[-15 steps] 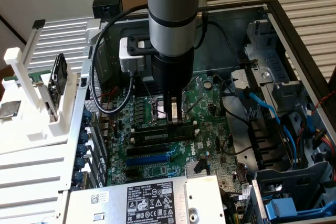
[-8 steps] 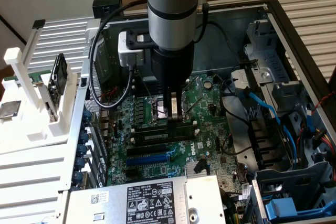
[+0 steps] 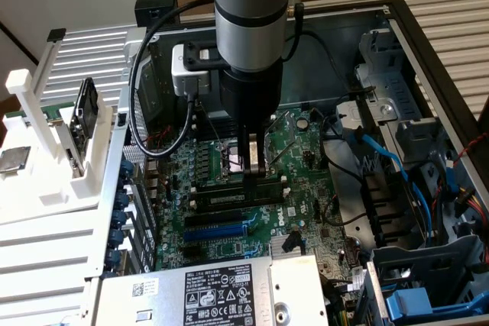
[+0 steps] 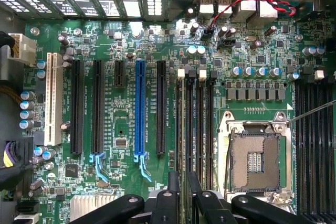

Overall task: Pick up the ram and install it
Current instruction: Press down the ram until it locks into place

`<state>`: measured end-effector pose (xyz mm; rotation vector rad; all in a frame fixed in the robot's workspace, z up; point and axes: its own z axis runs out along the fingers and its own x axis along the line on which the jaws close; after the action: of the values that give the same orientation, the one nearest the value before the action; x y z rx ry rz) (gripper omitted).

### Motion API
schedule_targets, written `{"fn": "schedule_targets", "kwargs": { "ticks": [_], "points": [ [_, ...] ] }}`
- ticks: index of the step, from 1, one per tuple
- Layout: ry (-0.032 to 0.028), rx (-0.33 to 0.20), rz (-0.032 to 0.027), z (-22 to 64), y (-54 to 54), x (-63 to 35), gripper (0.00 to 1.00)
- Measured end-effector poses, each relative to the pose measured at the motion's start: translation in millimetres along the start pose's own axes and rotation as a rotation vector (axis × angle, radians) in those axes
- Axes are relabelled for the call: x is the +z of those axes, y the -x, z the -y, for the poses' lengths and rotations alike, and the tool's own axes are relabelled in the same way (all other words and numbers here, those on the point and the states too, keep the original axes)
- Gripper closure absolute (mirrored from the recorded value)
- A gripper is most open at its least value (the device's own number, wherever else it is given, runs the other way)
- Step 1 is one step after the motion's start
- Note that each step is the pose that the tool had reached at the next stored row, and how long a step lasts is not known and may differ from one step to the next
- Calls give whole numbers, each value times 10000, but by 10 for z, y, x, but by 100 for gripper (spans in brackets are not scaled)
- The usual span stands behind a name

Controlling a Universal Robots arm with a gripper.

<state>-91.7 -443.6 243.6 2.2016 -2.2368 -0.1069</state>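
My gripper hangs straight down over the motherboard inside the open computer case. Its two fingers stand close together on a long, narrow stick, the ram, which lies along the black memory slots beside the CPU socket. In the wrist view the black fingertips straddle a thin dark edge, the ram, lined up with the first memory slot. How deep the ram sits in the slot I cannot tell. The blue expansion slot is a few slots away.
A power supply with a label lies at the case's near side. Blue cables and drive bays fill the exterior view's right. A white rack holding parts stands outside the case on the exterior view's left. A black cable loops off the wrist.
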Motion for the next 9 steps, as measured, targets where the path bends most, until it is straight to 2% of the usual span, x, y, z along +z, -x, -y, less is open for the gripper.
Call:
{"fn": "schedule_targets", "kwargs": {
  "ticks": [8,9],
  "points": [
    [0,0,0,0,0,0,79],
    [0,0,0,0,0,0,82]
  ]
}}
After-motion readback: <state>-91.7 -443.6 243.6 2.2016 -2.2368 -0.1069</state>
